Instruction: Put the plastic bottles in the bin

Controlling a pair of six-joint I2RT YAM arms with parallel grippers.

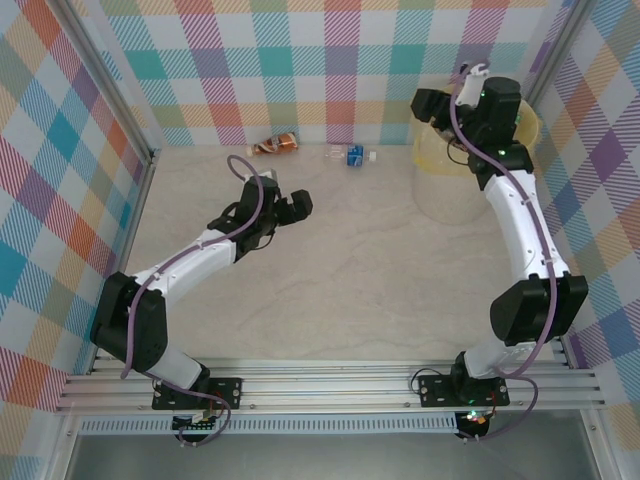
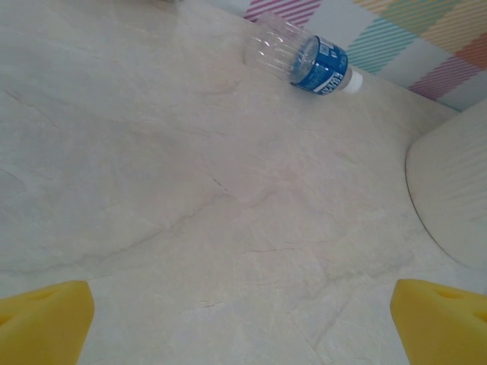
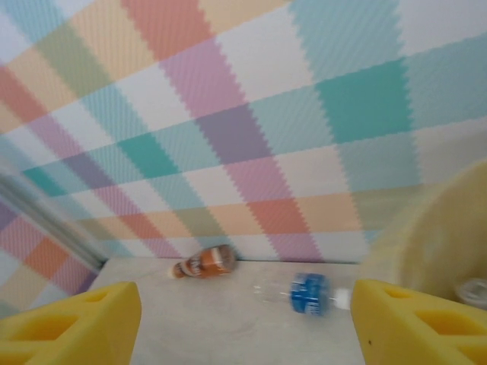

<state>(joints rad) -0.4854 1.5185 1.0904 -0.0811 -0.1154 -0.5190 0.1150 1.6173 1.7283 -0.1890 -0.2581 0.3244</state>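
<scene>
Two bottles remain on the table, both lying on their sides near the far wall. One is a small clear plastic bottle with a blue label and white cap (image 1: 350, 155), and the other is a small clear bottle with an orange-brown label (image 1: 275, 145), a little apart to its left. Lying flat, they probably need a low sideways grasp across the body. The large round cream-yellow plastic bin with the translucent liner (image 1: 440, 195) stands in the far right corner, right of the blue bottle and not touching it. The left gripper (image 1: 295, 207) sits mid-table and points at the blue bottle. Its yellow fingertips (image 2: 42, 319) are spread wide with nothing between them, so this looks like an approach for the next pick. The right gripper (image 1: 428, 108) hovers at the bin's rim and faces the wall. Its yellow fingers (image 3: 418, 323) are also apart and empty, which fits a drop-off pose. What is inside the bin cannot be made out. The surface is a pale cream marbled tabletop (image 1: 350, 290) with faint veins, flat and bare between the arms. Pastel plaid walls (image 1: 300, 60) enclose three sides, and an aluminium rail (image 1: 330, 392) holds both bases at the near edge.
</scene>
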